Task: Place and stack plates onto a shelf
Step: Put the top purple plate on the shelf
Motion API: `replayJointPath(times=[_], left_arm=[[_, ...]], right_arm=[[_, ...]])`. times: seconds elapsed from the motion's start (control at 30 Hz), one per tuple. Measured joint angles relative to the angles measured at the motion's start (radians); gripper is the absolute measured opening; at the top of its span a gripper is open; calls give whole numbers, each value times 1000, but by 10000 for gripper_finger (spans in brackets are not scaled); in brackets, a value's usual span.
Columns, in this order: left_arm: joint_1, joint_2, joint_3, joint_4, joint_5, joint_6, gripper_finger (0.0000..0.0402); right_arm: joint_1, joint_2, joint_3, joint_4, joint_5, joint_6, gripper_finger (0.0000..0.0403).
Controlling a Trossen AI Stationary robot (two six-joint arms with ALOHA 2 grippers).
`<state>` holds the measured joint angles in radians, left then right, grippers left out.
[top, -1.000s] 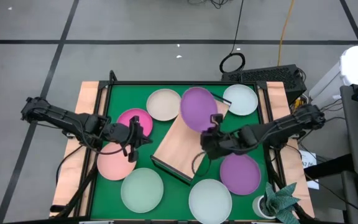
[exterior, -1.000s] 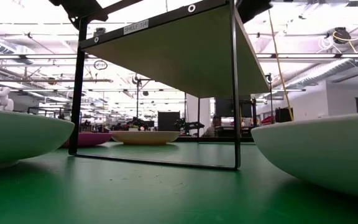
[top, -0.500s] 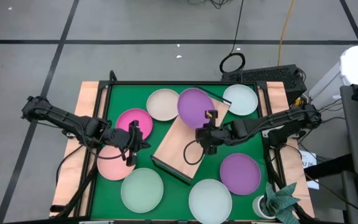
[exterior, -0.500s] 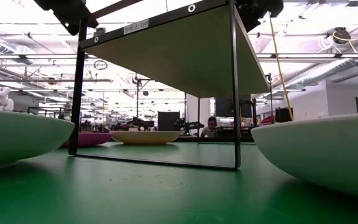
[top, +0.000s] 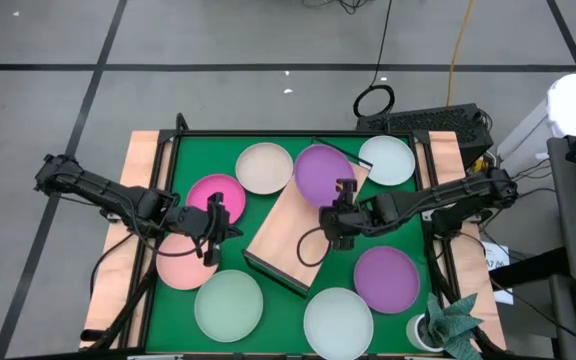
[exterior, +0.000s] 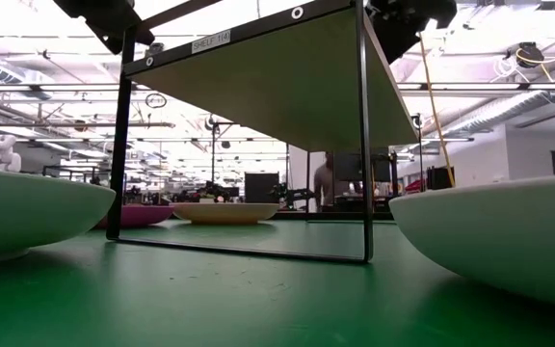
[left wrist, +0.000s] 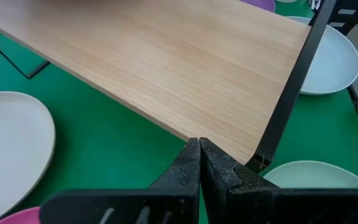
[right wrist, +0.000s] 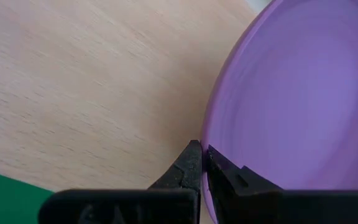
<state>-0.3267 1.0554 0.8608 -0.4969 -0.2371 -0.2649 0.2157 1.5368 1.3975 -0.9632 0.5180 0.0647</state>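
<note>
The shelf (top: 293, 232) is a light wooden board on a thin dark frame, standing askew in the middle of the green mat. A purple plate (top: 321, 175) sits over its far end, with my right gripper (top: 341, 200) shut on its rim. My left gripper (top: 214, 222) is shut and empty. It hovers left of the shelf, between the magenta plate (top: 213, 192) and the salmon plate (top: 181, 266). In the left wrist view its shut fingertips (left wrist: 199, 149) point at the shelf's board (left wrist: 166, 62). My right gripper pinches the purple plate's rim (right wrist: 209, 140) on its near side, between the two fingers. The fingers come slanting from the table's right side. The plate is over the shelf's board (right wrist: 73, 81), roughly level; whether it rests on the board, I cannot tell.
More plates lie on the mat around the shelf: cream (top: 263, 167) and whitish blue (top: 386, 160) at the far side, a second purple (top: 386, 278), pale mint (top: 228, 305) and whitish (top: 338, 322) at the near side. A small potted plant (top: 448, 325) stands at the near right corner.
My right gripper has come down a little, holding the purple plate over the shelf's far end. The plate has come down from a tilted, raised pose to lie flatter.
</note>
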Motion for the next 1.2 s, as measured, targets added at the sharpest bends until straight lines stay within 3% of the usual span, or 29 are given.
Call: replayJointPath(times=[0.57, 1.2], left_arm=[[0, 0, 0, 0, -1, 44, 1], [24, 0, -1, 1, -2, 79, 1]], right_arm=[[0, 0, -60, 11, 1, 11, 0], [0, 0, -61, 29, 9, 21, 29]])
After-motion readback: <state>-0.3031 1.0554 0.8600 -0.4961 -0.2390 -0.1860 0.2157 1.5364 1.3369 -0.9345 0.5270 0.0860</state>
